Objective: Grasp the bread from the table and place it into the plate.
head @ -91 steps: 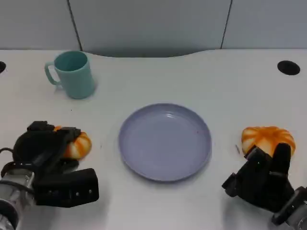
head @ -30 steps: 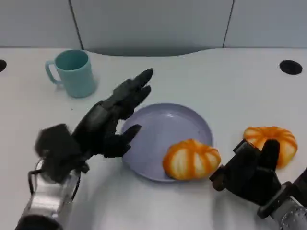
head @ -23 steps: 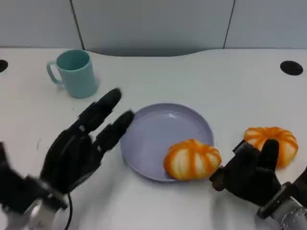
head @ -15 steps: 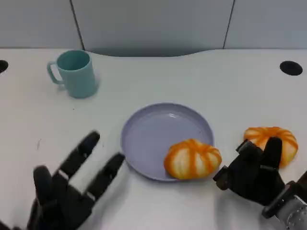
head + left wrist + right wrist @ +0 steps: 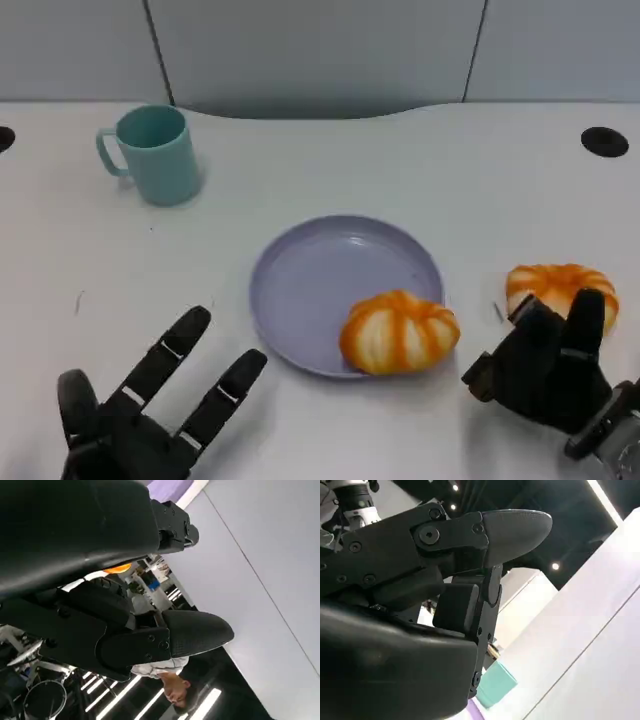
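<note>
Bread (image 5: 399, 332) rests on plate (image 5: 345, 294) at 5 o'clock edge. Second bread (image 5: 558, 291) on table (image 5: 400, 170) at plate's 3 o'clock. Left hand (image 5: 150, 415) empty, fingers splayed. Right hand (image 5: 548, 368) empty, fingers apart, just beside second bread. Teal mug (image 5: 150, 154) at 10 o'clock.

White table (image 5: 480, 170): teal mug (image 5: 155, 155) far left, purple plate (image 5: 320, 280) centre, bread (image 5: 558, 290) right.

Overhead head view; close, tilted wrist views
</note>
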Controlling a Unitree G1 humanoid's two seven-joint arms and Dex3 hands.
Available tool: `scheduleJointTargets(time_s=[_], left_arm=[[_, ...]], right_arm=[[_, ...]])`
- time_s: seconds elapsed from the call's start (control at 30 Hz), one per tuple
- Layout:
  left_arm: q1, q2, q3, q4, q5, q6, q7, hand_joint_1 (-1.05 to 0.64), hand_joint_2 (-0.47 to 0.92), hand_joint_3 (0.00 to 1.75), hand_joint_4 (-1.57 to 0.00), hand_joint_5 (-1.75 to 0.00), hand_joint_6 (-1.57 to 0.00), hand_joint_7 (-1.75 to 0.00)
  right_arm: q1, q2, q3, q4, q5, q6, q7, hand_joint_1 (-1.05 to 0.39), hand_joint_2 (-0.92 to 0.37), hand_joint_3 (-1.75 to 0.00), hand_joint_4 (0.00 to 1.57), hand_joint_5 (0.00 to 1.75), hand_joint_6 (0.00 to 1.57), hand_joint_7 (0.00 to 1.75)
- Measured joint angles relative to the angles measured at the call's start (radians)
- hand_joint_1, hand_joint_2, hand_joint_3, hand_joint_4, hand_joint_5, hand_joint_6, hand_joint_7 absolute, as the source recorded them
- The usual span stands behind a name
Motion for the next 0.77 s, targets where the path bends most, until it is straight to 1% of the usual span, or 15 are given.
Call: scheduleJointTargets(time_s=[0.07, 0.1, 0.17, 0.3, 0.43, 0.63, 0.77], left_arm=[[-0.015, 0.006, 0.004, 0.033, 0.004, 0.008, -0.024, -1.05, 0.92, 0.50, -0.21, -0.94, -0.48, -0.18], [-0.027, 0.008, 0.006, 0.056, 0.006, 0.009, -0.041, -1.05, 0.92, 0.49, -0.22, -0.95, -0.49, -0.19], [-0.050, 0.012, 0.015, 0.092, 0.013, 0.008, -0.067, -1.05, 0.92, 0.47, -0.21, -0.97, -0.49, -0.18], [-0.075, 0.016, 0.023, 0.131, 0.036, 0.003, -0.097, -1.05, 0.92, 0.48, -0.21, -0.99, -0.48, -0.18], [-0.073, 0.012, 0.035, 0.125, 0.050, -0.008, -0.091, -1.05, 0.92, 0.50, -0.21, -1.00, -0.50, -0.19], [-0.072, 0.009, 0.044, 0.119, 0.064, -0.008, -0.083, -1.05, 0.92, 0.50, -0.19, -1.02, -0.46, -0.17], [-0.072, 0.008, 0.047, 0.119, 0.079, -0.011, -0.082, -1.05, 0.92, 0.51, -0.18, -1.03, -0.45, -0.16]], right_arm=[[-0.004, -0.002, 0.000, 0.005, 0.000, 0.000, 0.001, -0.75, -0.92, -0.29, 1.57, 0.15, 1.45, 0.00], [-0.006, -0.003, -0.001, 0.008, 0.000, 0.000, 0.003, -0.75, -0.92, -0.28, 1.57, 0.15, 1.45, 0.00], [-0.012, -0.003, -0.001, 0.018, 0.000, 0.003, 0.008, -0.75, -0.92, -0.27, 1.57, 0.15, 1.45, 0.01], [-0.013, -0.003, -0.001, 0.022, 0.000, 0.009, 0.009, -0.75, -0.92, -0.30, 1.57, 0.15, 1.45, 0.01], [-0.014, -0.003, -0.002, 0.027, 0.000, -0.005, 0.021, -0.75, -0.92, -0.30, 1.57, 0.14, 1.44, 0.00], [-0.024, -0.003, -0.004, 0.073, -0.001, -0.039, 0.040, -0.75, -0.92, -0.28, 1.57, 0.12, 1.43, 0.00], [-0.035, -0.005, -0.005, 0.081, -0.001, -0.022, 0.045, -0.74, -0.92, -0.26, 1.56, 0.09, 1.42, 0.00]])
